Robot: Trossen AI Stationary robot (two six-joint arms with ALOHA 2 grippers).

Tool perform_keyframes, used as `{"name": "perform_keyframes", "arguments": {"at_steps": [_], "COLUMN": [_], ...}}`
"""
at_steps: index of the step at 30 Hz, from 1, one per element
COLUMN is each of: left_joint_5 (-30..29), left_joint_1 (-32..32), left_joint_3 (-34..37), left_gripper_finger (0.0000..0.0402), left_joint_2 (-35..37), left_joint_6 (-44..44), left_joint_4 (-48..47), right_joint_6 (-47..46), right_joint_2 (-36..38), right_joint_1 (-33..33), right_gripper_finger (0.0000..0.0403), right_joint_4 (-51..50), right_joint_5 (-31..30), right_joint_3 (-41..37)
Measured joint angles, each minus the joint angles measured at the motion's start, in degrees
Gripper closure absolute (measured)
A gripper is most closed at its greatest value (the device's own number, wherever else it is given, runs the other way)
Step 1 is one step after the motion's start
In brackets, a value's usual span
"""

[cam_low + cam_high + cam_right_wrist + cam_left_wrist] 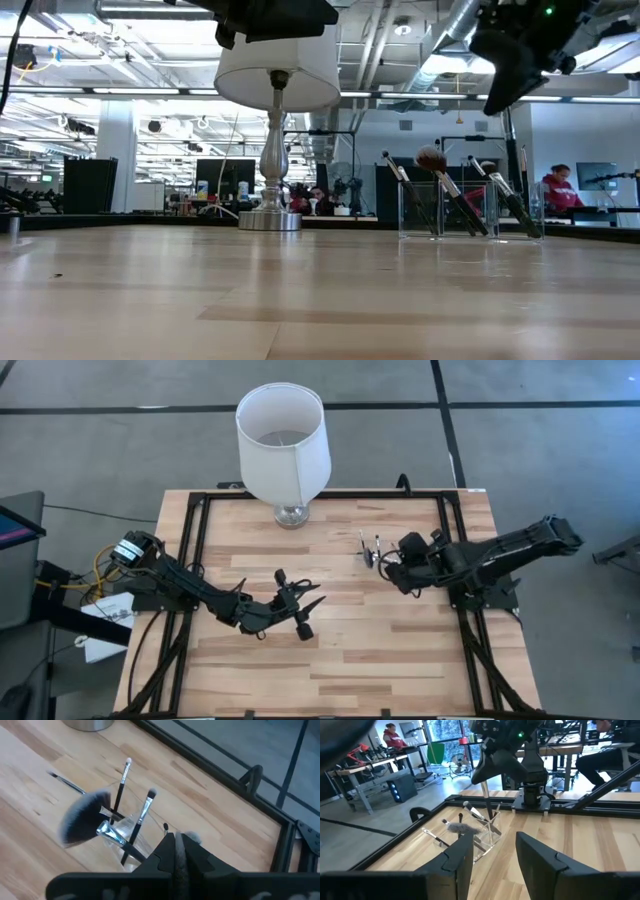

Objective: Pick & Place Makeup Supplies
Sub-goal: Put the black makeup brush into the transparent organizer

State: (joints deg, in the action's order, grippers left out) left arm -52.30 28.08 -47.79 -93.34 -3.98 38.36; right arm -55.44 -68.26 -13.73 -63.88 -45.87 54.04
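A small clear holder (pixel 487 840) stands on the table's right half with several makeup brushes upright or leaning in it, among them a fluffy-headed one (pixel 82 817). One thin brush (pixel 67 782) leans out to the side. My right gripper (pixel 479 776) hovers just above the holder, slanting down, shut on a thin dark brush (pixel 486 797). My left gripper (pixel 308 610) waits open at mid-table, level, pointing toward the holder, with nothing between its fingers. My right gripper pinches the thin brush near its upper end (pixel 483 785) between its two shut fingertips, coming from above and slanting down from the table's right. The brush hangs nearly upright below the fingers, and its lower end reaches in among the brushes in the holder.
A tall lamp with a white shade (pixel 283 435) stands on a metal base (pixel 270 218) at the table's far edge, left of the holder. A black frame (pixel 195 560) rims the table. Bare wood (pixel 400 650) lies in front of both arms. People sit at desks beyond the table.
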Motion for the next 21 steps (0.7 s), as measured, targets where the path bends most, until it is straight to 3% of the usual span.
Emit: {"name": "perform_keyframes", "arguments": {"at_steps": [9,16,21], "left_joint_5": [0.04,0.05,0.05], "left_joint_1": [0.0,0.0,0.02], "left_joint_3": [0.0,0.0,0.0], "left_gripper_finger": [0.0257,0.0256,0.0256], "left_joint_2": [0.0,0.0,0.0], "left_joint_6": [1.2,1.48,1.41], "left_joint_4": [0.01,-0.01,-0.01], "right_joint_6": [-0.11,1.75,2.93], "right_joint_2": [-5.09,-12.21,-13.09], "right_joint_1": [0.38,0.38,0.38], "right_gripper_finger": [0.0389,0.0349,0.0315], "right_joint_4": [1.33,1.55,0.29], "right_joint_5": [-0.42,-0.13,2.52], "right_joint_3": [0.0,0.0,0.66]}}
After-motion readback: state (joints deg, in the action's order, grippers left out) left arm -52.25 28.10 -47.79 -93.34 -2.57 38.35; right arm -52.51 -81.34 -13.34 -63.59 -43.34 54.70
